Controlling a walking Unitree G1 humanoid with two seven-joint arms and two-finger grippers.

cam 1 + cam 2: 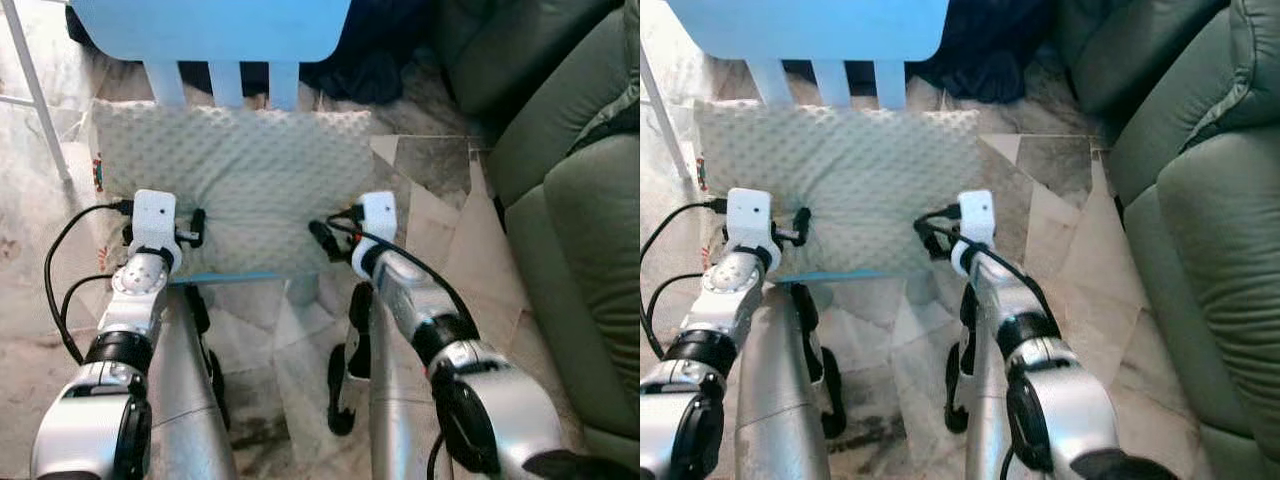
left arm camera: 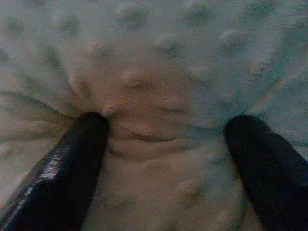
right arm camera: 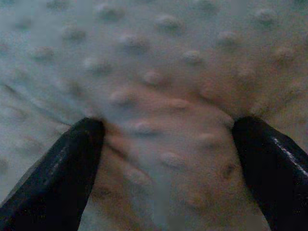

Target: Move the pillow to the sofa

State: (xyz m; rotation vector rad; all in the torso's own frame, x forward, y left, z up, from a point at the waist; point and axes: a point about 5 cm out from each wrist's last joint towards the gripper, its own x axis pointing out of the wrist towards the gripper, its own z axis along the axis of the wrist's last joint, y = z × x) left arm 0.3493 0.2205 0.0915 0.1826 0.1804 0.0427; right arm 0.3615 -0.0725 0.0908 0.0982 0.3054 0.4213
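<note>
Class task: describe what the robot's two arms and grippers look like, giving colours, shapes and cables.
Both arms are silver tubes with black joint rings. Each wrist carries a white boxy block trailing black cables. The left gripper and right gripper each have two long, glossy black fingers.

A lived-in home is indicated, most likely a sitting room. A green upholstered sofa (image 1: 575,230) is seen along one side, and a light blue chair (image 1: 215,40) is set beside it with a dotted pillow (image 1: 240,175) laid on it. The floor (image 1: 430,190) is laid in irregular marble-like stone pieces.
</note>
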